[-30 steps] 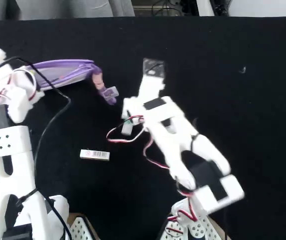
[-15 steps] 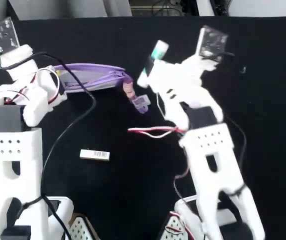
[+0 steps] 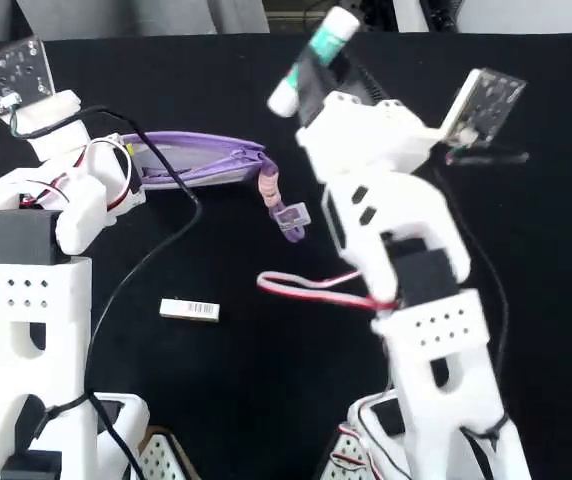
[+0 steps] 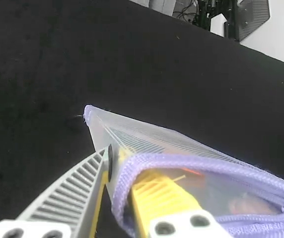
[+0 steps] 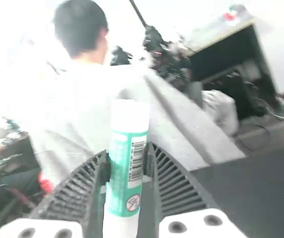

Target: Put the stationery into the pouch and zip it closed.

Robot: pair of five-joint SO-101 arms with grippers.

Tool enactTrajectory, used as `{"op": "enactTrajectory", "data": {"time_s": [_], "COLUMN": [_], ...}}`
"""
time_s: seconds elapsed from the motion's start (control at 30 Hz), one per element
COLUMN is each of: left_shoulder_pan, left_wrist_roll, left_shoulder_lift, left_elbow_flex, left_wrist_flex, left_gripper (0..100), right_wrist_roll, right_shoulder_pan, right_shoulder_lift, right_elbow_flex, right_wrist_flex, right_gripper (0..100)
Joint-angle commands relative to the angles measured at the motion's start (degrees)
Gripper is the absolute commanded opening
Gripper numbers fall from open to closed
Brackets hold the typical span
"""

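Glue stick (image 5: 127, 163), rigid, probably light and slick, sits clamped mid-barrel in right fingers (image 5: 169, 186); left fingers (image 4: 77, 193) pinch limp pouch (image 4: 181, 148) by its rim.

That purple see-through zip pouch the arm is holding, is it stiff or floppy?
Probably floppy: the purple see-through zip pouch bows where the left gripper pinches one end. Likely light, since it juts sideways without drooping far. Its zip pull dangles loosely, so it may swing.
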Motion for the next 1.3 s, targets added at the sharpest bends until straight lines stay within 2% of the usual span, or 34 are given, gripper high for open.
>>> {"op": "enactTrajectory", "data": {"time_s": [0.0, 0.1, 0.23, 0.83, 1.07, 1.17, 1.27], "left_shoulder_pan": [0.3, 0.3, 0.3, -3.2, -4.6, -4.7, -4.7], "left_wrist_roll": [0.8, 0.8, 0.8, 0.8, 0.9, 0.9, 0.9], "left_shoulder_lift": [-1.5, -1.5, -1.7, -1.5, -1.5, -1.4, -1.5], "left_elbow_flex": [2.9, 4.5, 4.5, 4.7, 4.8, 4.8, 4.5], "left_wrist_flex": [-4.7, -5.8, -5.8, -5.8, -5.8, -5.8, -5.5], "left_gripper": [3, 3, 3, 3, 3, 3, 3], "right_wrist_roll": [0.1, 0.4, 0.5, 0.4, 0.7, 4.3, 11.9], "right_shoulder_pan": [-9.1, -13.5, -14.9, -15.1, -16.9, -17.5, -21.2], "right_shoulder_lift": [-5.0, -6.5, -5.2, 9.3, 10.1, 10.0, 10.0], "right_elbow_flex": [6.8, 15.3, 21.1, 21.8, 22.8, 24.0, 24.8], "right_wrist_flex": [-10.6, -21.7, -31.3, -31.6, -31.4, -31.6, -31.6], "right_gripper": [1.1, 1.1, 1.1, 1.1, 1.4, 1.2, 1.1]}}
